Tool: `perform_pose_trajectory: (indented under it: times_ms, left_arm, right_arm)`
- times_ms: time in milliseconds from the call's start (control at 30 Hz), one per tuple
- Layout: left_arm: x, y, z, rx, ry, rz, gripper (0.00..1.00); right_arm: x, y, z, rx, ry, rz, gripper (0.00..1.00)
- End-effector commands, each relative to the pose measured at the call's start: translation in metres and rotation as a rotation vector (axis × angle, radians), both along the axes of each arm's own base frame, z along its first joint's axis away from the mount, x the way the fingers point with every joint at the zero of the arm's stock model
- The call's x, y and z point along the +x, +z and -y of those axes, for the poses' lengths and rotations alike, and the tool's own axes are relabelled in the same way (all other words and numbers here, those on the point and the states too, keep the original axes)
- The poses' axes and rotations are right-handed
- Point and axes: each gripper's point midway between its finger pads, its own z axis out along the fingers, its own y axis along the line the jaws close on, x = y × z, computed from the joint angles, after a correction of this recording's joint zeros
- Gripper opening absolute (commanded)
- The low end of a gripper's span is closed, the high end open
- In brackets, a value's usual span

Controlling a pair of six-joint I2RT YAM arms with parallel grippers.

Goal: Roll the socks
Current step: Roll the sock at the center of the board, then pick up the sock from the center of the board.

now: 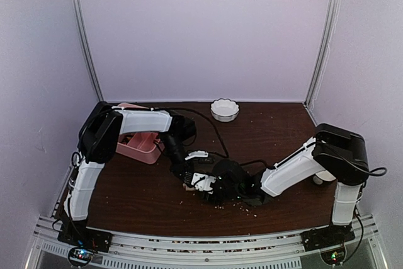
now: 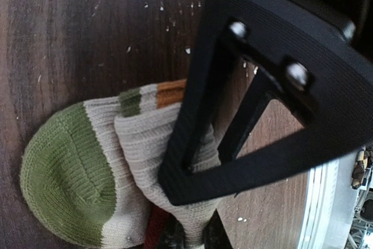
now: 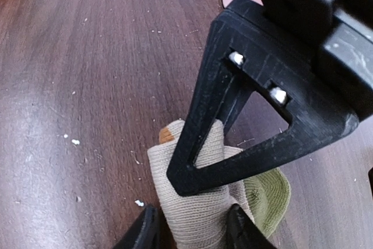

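The left pincer (image 2: 189, 240) was pressed together on a fold of the socks (image 2: 76, 167), its tips cut off at the picture's bottom edge. The right pincer (image 3: 192, 228) squeezed the beige bundle from both sides. The socks lay on the table (image 2: 70, 39) near the middle of its near edge, mostly hidden from above by both pincers.
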Motion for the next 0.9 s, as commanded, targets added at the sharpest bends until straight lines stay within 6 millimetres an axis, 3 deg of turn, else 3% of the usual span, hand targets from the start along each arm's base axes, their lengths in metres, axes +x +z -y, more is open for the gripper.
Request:
perform_pose_trajectory:
  times_ms: [0,167,333,500,767,867]
  left_arm:
    - [-0.016,-0.046,-0.044,0.223,-0.088,-0.032,0.07]
    - [0.007,-0.026,-0.032,0.122,-0.068,0.143,0.33]
    - [0.03,0.016,-0.023,-0.064,-0.012,0.384,0.39]
    - [0.028,0.041,-0.023,-0.203,-0.003,0.488,0.42]
    - [0.01,0.067,-0.022,-0.38,-0.011,0.572,0.45]
    - [0.001,0.067,-0.023,-0.394,-0.059,0.601,0.5]
  right_arm:
    - [-0.006,-0.047,0.025,-0.119,-0.018,-0.115,0.35]
    - [-0.022,-0.069,0.033,-0.113,-0.004,-0.307,0.2]
    - [-0.039,-0.085,0.037,-0.1,-0.011,-0.472,0.08]
    - [-0.046,-0.091,0.042,-0.065,-0.042,-0.563,0.04]
    - [-0.04,-0.097,0.043,0.014,-0.152,-0.766,0.03]
    - [-0.038,-0.104,0.041,0.009,-0.196,-0.871,0.02]
